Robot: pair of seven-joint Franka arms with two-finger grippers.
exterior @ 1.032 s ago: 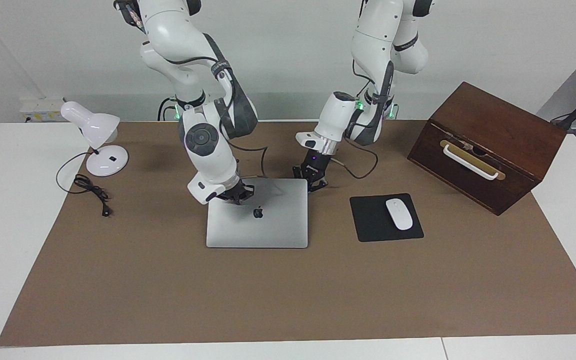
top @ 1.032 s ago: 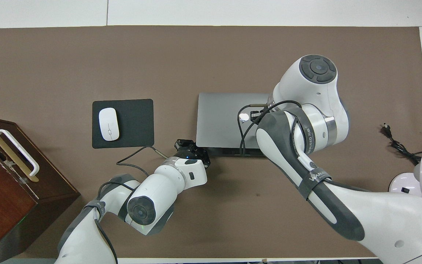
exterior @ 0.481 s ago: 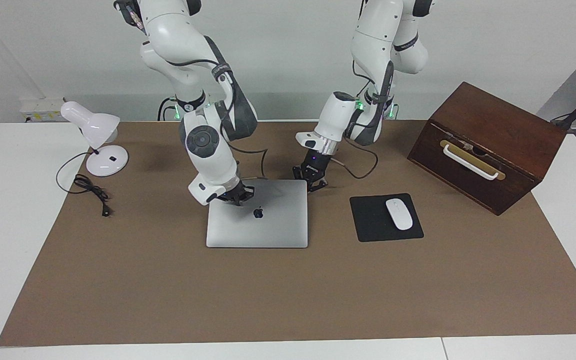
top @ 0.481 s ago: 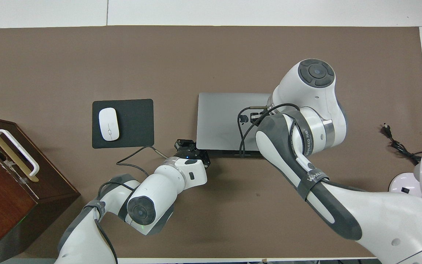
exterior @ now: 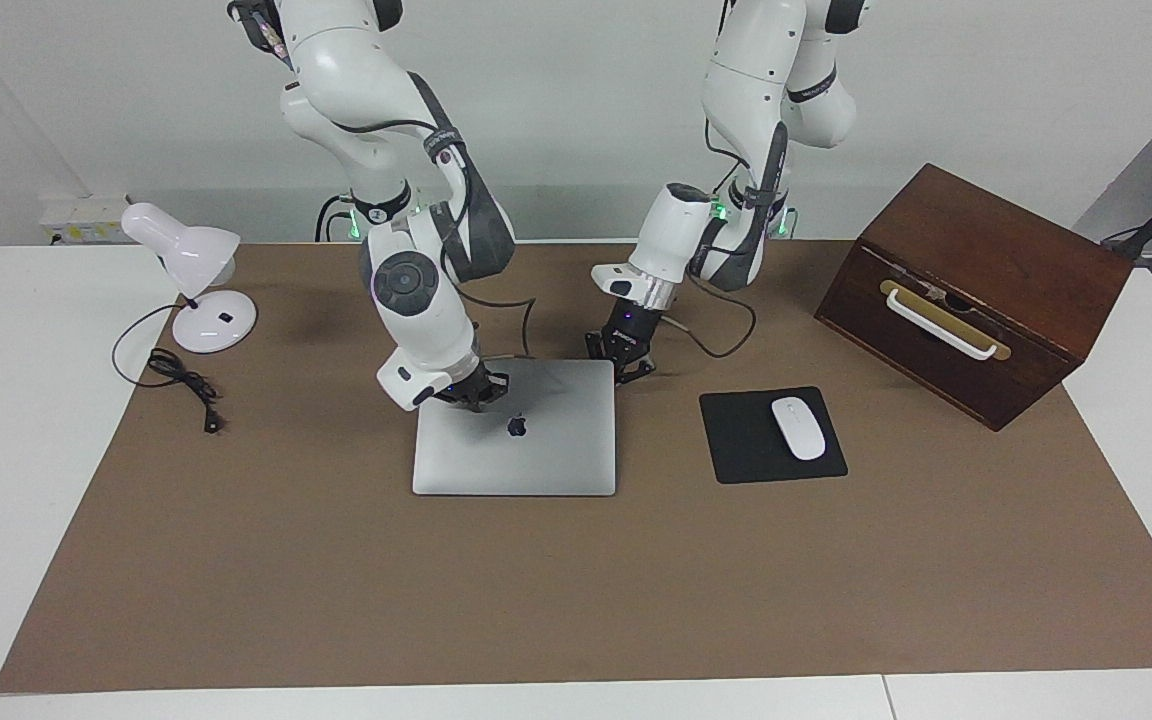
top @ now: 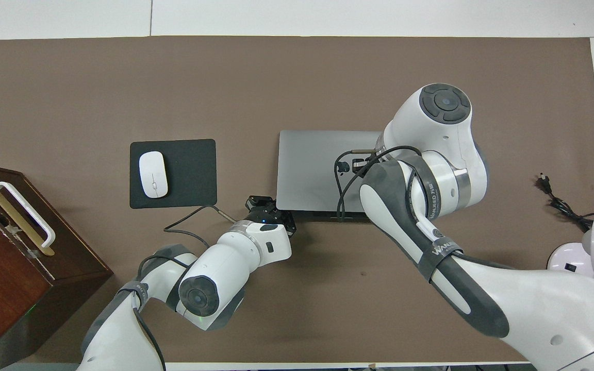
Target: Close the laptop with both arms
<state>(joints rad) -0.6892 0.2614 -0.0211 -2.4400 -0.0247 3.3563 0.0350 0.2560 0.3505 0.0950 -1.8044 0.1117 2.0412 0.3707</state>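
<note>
The silver-grey laptop (exterior: 516, 450) (top: 307, 170) lies on the brown mat with its lid still slightly open and the dark apple logo facing up. My right gripper (exterior: 473, 392) is shut and its tips rest on the lid beside the logo, near the edge closest to the robots. In the overhead view the right arm's wrist hides it. My left gripper (exterior: 624, 358) (top: 268, 207) is shut and sits low at the laptop's corner nearest the robots, toward the left arm's end of the table. I cannot tell whether it touches the laptop.
A black mouse pad (exterior: 736, 445) with a white mouse (exterior: 798, 428) lies beside the laptop toward the left arm's end. A brown wooden box (exterior: 976, 290) with a white handle stands beside it. A white desk lamp (exterior: 198, 275) and its black cord (exterior: 186, 385) sit at the right arm's end.
The right arm's wrist and elbow have shifted slightly toward the robots while its gripper stays on the lid. The laptop and the left arm have not moved.
</note>
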